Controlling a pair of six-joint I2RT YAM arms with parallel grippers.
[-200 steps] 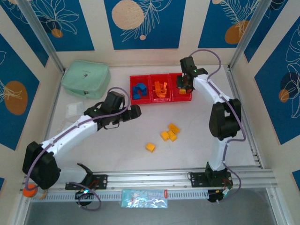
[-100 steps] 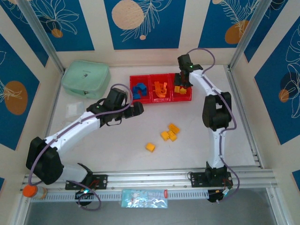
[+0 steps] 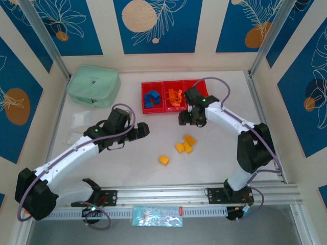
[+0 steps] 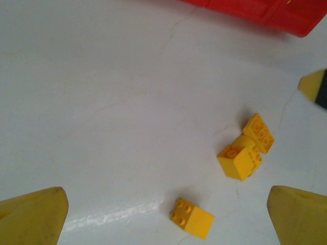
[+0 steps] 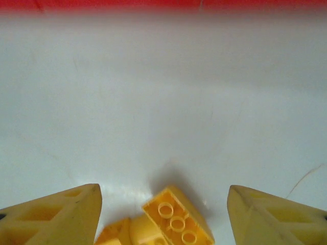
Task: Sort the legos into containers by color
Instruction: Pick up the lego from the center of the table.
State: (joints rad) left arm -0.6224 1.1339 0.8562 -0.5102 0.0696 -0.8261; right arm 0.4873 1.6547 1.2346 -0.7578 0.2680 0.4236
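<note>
Four yellow bricks (image 4: 238, 161) are left on the desk (image 4: 102, 102): three clustered just under the parted, empty fingers of my right tool (image 5: 163, 188), one nearer my wide-open, empty left tool (image 4: 166, 190). Beyond both, blue bricks (image 3: 151, 99) and orange bricks (image 3: 175, 97) lie sorted in the red bins (image 3: 158, 111).

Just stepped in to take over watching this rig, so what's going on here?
Lego bricks are being sorted by colour into the red tray. Blue bricks lie in its left bin, orange ones in the middle. Yellow bricks lie loose on the table: a small cluster and a single one. The right gripper hovers open close to the cluster, holding nothing; the left gripper hangs wide open nearby, also empty.
</note>
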